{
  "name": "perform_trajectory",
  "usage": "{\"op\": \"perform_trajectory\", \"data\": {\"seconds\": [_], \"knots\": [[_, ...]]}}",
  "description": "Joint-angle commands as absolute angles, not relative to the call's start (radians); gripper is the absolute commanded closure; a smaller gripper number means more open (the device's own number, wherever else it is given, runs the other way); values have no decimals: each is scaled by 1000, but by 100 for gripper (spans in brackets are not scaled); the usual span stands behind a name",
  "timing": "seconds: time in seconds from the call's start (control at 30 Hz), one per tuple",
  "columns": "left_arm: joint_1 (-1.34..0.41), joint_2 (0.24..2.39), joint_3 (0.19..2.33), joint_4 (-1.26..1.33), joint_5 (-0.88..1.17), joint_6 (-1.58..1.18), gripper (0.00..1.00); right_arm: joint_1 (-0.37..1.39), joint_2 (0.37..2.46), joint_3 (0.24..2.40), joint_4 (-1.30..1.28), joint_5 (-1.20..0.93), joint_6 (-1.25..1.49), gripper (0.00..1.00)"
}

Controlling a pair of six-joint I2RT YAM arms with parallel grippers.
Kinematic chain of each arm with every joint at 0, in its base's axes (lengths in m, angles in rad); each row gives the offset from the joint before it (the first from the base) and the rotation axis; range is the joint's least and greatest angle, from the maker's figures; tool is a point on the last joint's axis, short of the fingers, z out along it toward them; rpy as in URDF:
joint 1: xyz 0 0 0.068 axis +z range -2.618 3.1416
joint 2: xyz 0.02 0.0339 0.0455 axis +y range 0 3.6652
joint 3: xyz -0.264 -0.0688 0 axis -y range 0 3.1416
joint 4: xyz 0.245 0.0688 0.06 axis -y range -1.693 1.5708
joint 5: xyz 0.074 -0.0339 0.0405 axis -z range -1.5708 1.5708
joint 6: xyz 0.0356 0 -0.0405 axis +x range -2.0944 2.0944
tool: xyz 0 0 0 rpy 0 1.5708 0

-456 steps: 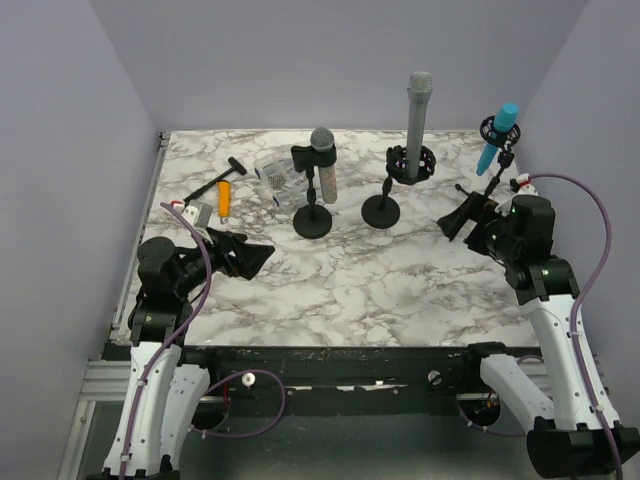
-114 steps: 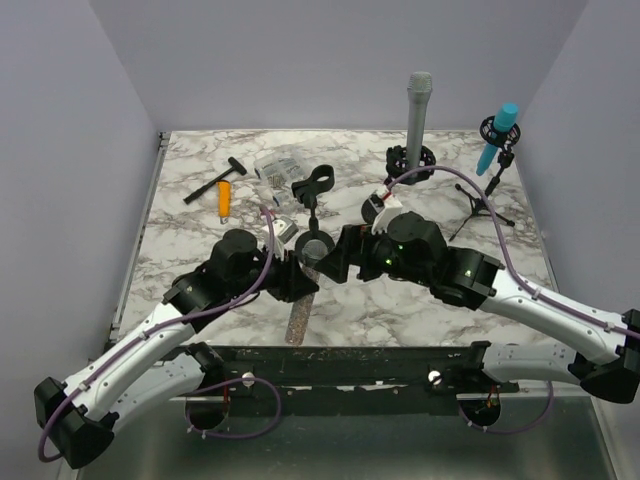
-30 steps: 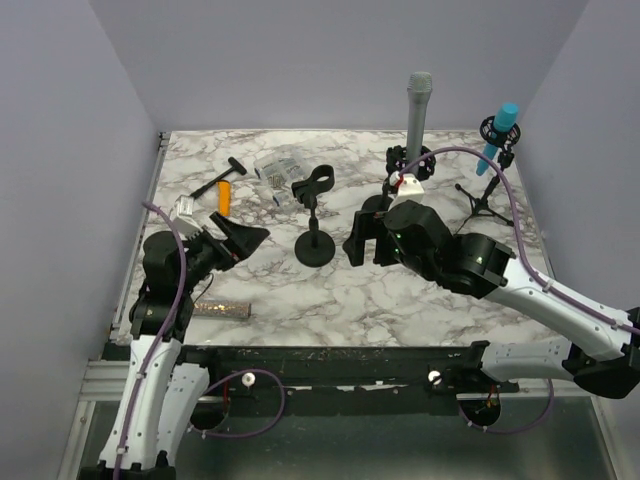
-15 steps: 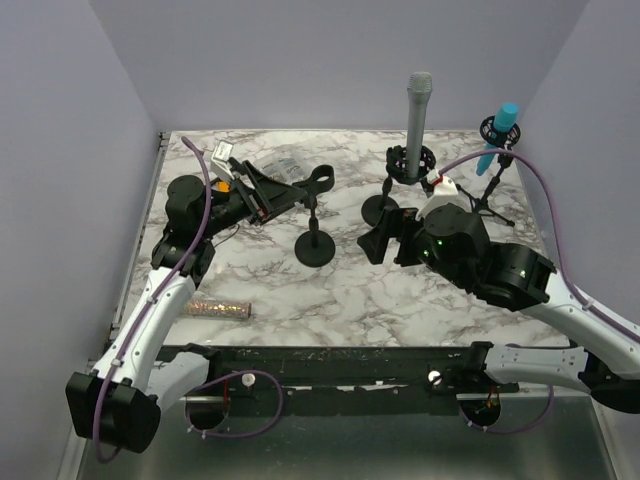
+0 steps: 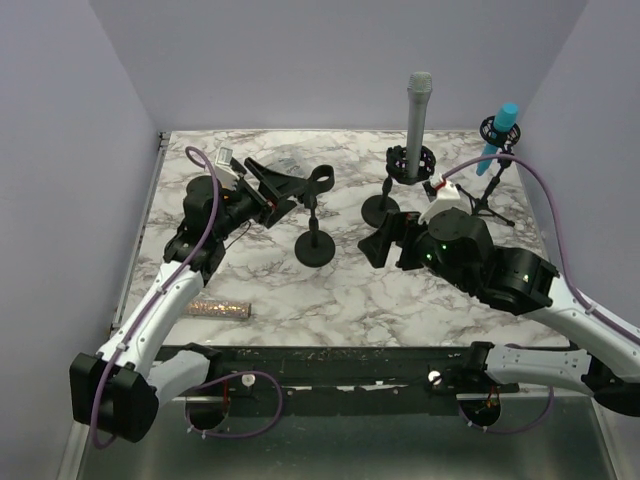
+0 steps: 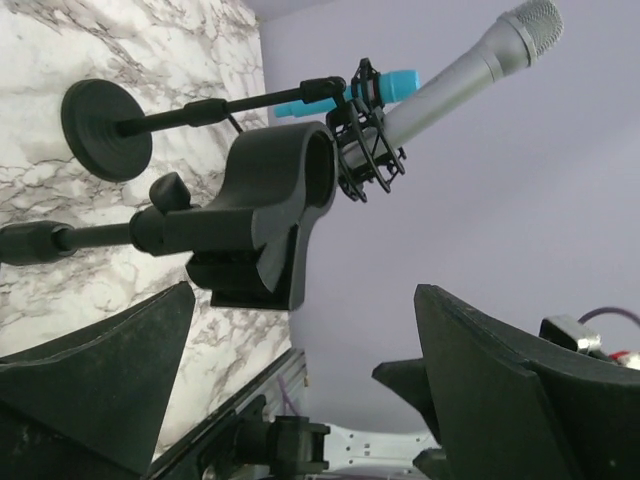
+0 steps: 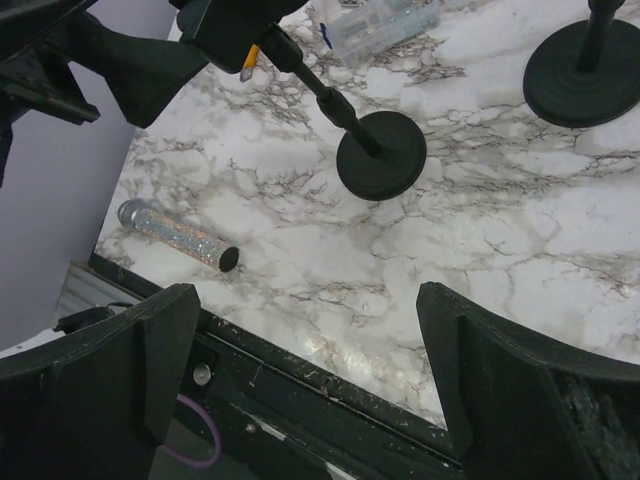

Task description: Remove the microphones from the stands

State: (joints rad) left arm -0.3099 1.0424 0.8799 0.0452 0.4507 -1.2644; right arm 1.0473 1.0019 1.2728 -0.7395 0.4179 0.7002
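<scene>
Jaws of the left arm (image 5: 198, 212) stand wide apart, raised and pointing toward the stand's clip (image 6: 282, 185); right arm (image 5: 500, 275) jaws also apart, tilted down over the desk (image 5: 330, 290).

The top external camera looks down from high behind the near edge, taking in the whole marbled surface (image 5: 330, 290) with the empty clip stand (image 5: 316, 220) left of centre. The left wrist camera, rolled on its side, sits close beside that stand's clip (image 6: 275, 190) and faces past it toward the lilac wall (image 6: 450, 250). The right wrist camera looks steeply down from farther off at the stand's round base (image 7: 381, 155). All three views share this stand.
</scene>
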Motion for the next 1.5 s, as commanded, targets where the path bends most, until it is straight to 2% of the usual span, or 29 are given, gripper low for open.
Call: {"op": "perform_trajectory", "data": {"seconds": [0.0,0.17,0.3,0.5,0.7,0.9,1.2,1.47], "knots": [[-325,1123,820,265,419,-1391,9,1051,941,1214,-705,437,728,0],[-352,1183,827,402,425,-1387,14,1052,929,1210,-705,439,739,0],[-353,1210,829,405,414,-1380,32,1051,919,1206,-711,447,749,0],[-353,1209,806,370,398,-1325,44,1052,913,1191,-712,448,758,0],[-354,1242,783,397,458,-1301,64,1051,924,1183,-707,451,758,0],[-354,1238,720,407,456,-1241,76,1051,933,1174,-703,448,762,0],[-354,1266,615,438,453,-1176,84,1052,926,1150,-718,459,774,0],[-353,1304,583,413,435,-1107,85,1052,929,1128,-717,454,785,0]]}}
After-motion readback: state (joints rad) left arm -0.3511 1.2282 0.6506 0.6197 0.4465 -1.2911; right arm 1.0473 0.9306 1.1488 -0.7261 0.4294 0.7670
